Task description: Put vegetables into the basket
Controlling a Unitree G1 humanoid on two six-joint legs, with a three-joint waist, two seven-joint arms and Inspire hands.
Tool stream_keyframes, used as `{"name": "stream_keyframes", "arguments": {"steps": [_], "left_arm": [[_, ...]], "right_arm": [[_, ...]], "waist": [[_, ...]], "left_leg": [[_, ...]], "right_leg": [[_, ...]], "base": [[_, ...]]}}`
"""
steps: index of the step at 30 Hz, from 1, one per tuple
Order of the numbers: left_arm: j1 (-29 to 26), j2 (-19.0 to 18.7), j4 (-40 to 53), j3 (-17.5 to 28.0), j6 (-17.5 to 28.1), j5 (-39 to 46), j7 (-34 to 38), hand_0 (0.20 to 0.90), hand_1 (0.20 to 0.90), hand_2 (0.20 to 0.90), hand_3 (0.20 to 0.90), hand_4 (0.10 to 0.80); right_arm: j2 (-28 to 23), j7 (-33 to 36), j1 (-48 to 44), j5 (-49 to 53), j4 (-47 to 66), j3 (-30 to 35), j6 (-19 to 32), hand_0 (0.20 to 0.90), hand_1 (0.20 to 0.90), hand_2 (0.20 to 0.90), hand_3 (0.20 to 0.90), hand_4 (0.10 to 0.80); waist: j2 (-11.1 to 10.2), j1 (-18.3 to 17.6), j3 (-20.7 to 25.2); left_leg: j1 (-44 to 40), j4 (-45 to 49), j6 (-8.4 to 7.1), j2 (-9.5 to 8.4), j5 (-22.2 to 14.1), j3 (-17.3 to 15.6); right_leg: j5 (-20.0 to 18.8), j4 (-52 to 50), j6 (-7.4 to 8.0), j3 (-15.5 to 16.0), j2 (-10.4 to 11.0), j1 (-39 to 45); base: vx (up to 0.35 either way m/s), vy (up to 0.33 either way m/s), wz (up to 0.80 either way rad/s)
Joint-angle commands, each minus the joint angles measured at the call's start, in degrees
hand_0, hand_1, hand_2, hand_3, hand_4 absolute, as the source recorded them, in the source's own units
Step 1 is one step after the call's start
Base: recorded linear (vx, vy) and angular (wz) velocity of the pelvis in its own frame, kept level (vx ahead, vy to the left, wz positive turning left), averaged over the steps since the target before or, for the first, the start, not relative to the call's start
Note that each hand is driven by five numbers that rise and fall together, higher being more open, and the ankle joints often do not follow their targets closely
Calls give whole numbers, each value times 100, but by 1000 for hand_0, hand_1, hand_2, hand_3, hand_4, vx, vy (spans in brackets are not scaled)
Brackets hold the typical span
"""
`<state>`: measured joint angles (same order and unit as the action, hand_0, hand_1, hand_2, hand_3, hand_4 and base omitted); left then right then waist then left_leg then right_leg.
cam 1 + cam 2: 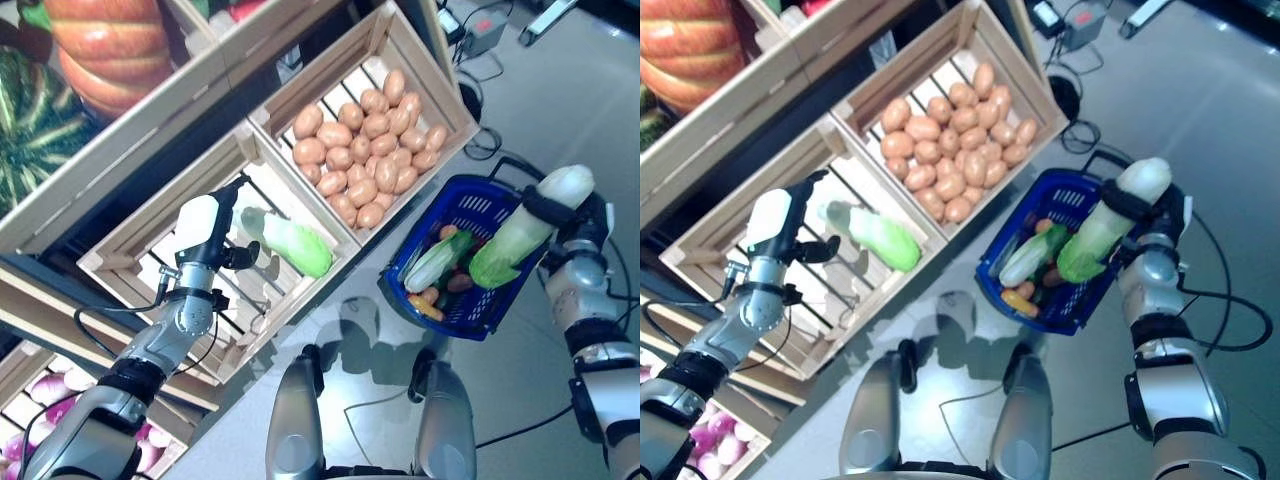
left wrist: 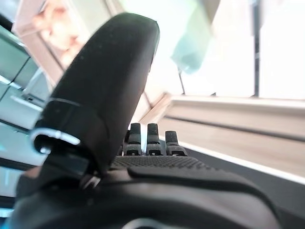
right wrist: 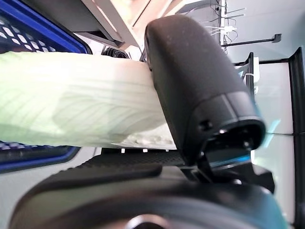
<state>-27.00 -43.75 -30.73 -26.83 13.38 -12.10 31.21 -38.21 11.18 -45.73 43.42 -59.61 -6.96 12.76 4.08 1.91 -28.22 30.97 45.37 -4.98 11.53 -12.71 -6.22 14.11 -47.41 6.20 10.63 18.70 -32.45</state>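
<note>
My right hand [image 1: 548, 207] is shut on a long pale-green cabbage [image 1: 515, 238] and holds it tilted, leafy end down, over the right rim of the blue basket [image 1: 455, 195]. The right wrist view shows the thumb [image 3: 190, 86] curled over the cabbage [image 3: 71, 100]. Inside the basket lie another cabbage [image 1: 437, 262] and some small orange and brown vegetables [image 1: 427, 304]. My left hand [image 1: 200, 225] is open inside the slatted wooden crate [image 1: 120, 255], just left of a third cabbage [image 1: 295, 245] that lies there, not touching it.
A crate of potatoes [image 1: 365, 140] stands behind the basket. On the upper shelf are an orange pumpkin [image 1: 110, 45] and a green striped squash [image 1: 35, 135]. Purple onions [image 1: 30, 400] fill a bin at the lower left. The basket rests on grey floor.
</note>
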Motion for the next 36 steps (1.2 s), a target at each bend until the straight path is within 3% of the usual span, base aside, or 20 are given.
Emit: {"name": "stream_keyframes", "arguments": {"steps": [1,2,9,17,27,32,36], "left_arm": [[-438,-265,259,196,421,20,803,900,900,900,900,800],[-558,-318,233,145,426,-27,838,900,900,900,900,800],[-1303,-525,-312,-280,445,36,983,900,900,900,900,800],[-1794,-622,-1102,-302,408,-57,933,900,900,900,900,800],[-2941,-887,-2375,-744,-108,-294,652,900,900,900,900,800],[-3377,-1054,-2839,-1223,-319,-740,531,900,900,900,900,800],[-3675,-1163,-2936,-1632,-236,-1212,488,900,900,900,900,800]], "right_arm": [[-525,-348,-501,187,61,-23,368,300,300,300,300,400],[-549,-339,-622,206,-97,-72,243,900,900,900,900,800],[-762,-521,-1354,450,-1006,-432,-330,900,900,900,900,800],[-749,-1231,-1593,947,-1232,-666,-955,900,900,900,900,800],[-678,-1977,-1757,995,-1298,-1115,-1096,900,900,900,900,800],[-668,-2261,-1884,1235,-1217,-1294,-1124,900,900,900,900,800],[-694,-2346,-1894,1134,-1132,-1399,-1112,900,900,900,900,800]], "waist": [[-18,121,336],[-1,122,317],[64,125,337],[59,87,382],[-39,-57,438],[-85,-133,457],[-108,-180,423]], "left_leg": [[315,461,-277,157,-516,201],[471,668,-280,183,-613,230],[1084,1342,-282,195,-927,377],[1520,1701,-305,182,-1013,484],[1688,1704,-319,314,-919,408],[1780,1732,-339,383,-892,366],[1935,1856,-345,438,-911,342]], "right_leg": [[295,-448,6,-294,293,62],[360,-666,5,-342,357,-146],[580,-1316,21,-477,514,-928],[704,-1715,11,-603,485,-1443],[630,-1709,60,-621,408,-1623],[581,-1689,92,-635,381,-1697],[556,-1751,108,-640,378,-1843]], "base": [[-32,21,14],[-57,15,17],[-24,36,13],[-5,18,0],[15,19,-1],[44,39,-5],[25,46,-5]]}}
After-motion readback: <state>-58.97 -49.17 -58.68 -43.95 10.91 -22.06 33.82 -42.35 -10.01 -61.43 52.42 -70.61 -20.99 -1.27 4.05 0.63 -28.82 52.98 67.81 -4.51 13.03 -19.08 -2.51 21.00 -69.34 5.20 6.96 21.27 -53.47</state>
